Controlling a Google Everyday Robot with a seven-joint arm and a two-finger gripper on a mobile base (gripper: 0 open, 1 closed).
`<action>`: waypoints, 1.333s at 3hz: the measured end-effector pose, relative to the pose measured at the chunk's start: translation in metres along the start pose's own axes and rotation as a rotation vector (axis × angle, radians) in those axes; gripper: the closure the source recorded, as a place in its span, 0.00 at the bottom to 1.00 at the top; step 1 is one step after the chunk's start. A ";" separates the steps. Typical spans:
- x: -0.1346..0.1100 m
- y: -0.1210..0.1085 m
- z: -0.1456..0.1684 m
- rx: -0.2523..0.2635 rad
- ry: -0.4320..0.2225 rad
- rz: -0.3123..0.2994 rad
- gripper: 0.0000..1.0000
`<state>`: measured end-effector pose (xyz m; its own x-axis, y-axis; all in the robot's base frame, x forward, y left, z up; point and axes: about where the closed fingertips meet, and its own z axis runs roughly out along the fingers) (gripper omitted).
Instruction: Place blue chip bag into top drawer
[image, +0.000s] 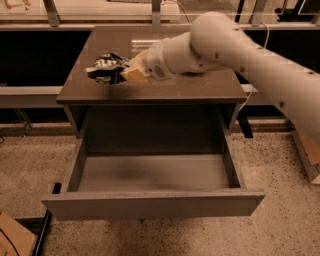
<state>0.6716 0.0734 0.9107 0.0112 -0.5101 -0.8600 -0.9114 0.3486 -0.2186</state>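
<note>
In the camera view, the blue chip bag (106, 67) was seen at the left rear of the brown cabinet top (200, 86), crumpled, with a dark shadow under it; it was raised off the surface. The gripper (131, 74) was found directly at the bag's right edge, its tan tip against the crinkled foil; it was clamped on the bag. The arm (240, 50) was cut off at the right edge of the view; the rear of the cabinet top was partly covered by it. The top drawer (150, 204) was seen pulled fully out below; its grey inner floor was shown bare. A pale streak (140, 44) behind the wrist could not be identified.
</note>
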 end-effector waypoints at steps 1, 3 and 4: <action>0.028 0.045 -0.067 -0.068 0.106 -0.045 1.00; 0.132 0.137 -0.134 -0.308 0.281 0.101 1.00; 0.172 0.152 -0.124 -0.343 0.310 0.177 1.00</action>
<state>0.4846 -0.0589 0.7863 -0.2312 -0.6946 -0.6813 -0.9718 0.1984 0.1275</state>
